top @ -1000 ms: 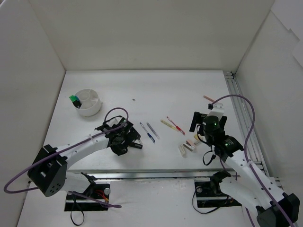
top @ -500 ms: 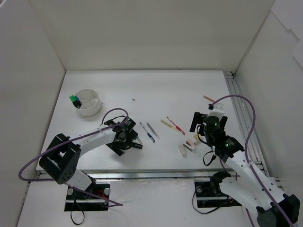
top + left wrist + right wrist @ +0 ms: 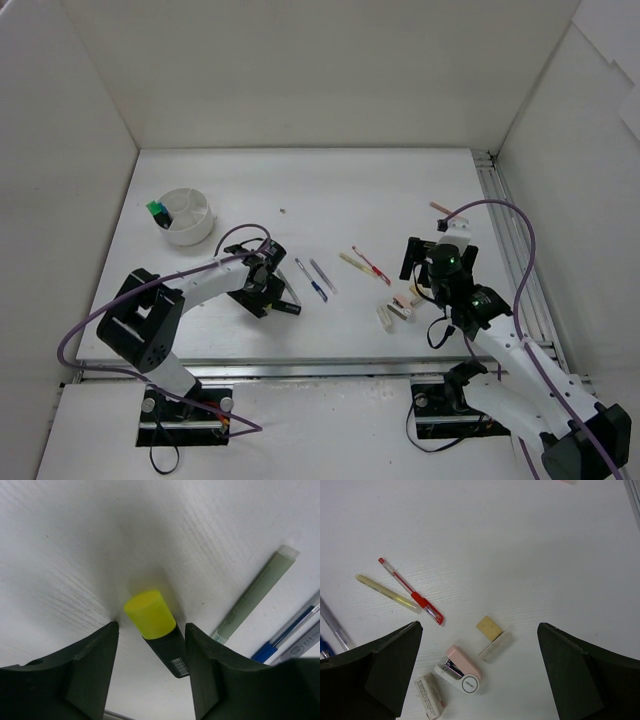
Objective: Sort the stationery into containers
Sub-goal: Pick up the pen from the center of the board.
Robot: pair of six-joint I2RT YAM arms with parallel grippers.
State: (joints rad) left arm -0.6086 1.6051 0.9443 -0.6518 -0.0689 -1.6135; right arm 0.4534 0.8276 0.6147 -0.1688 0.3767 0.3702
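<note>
A black highlighter with a yellow cap [image 3: 150, 615] lies on the table between the fingers of my left gripper [image 3: 152, 630]. The right finger is against its black body and a strip of table shows on the left, so the jaws stand partly closed with no grip. From above, that gripper [image 3: 268, 285] is low over the highlighter [image 3: 289, 307], left of the silver-and-blue pens [image 3: 318, 280]. The round white tub [image 3: 205, 222] at far left holds a green-ended item [image 3: 155, 212]. My right gripper [image 3: 479, 630] hangs wide open above a tan eraser [image 3: 489, 627], a white eraser [image 3: 495, 646] and a pink stapler [image 3: 462, 672].
A red pen [image 3: 412, 592] and a beige stick [image 3: 387, 592] lie left of the erasers, and a boxed white eraser [image 3: 430, 695] lies near the stapler. A pale grey-green pen [image 3: 255, 597] sits close right of the highlighter. A pink stick [image 3: 438, 208] lies by the right rail.
My left gripper has come down around the yellow-capped highlighter and its jaws have narrowed; the left arm's elbow swung right. The right arm has not moved.
</note>
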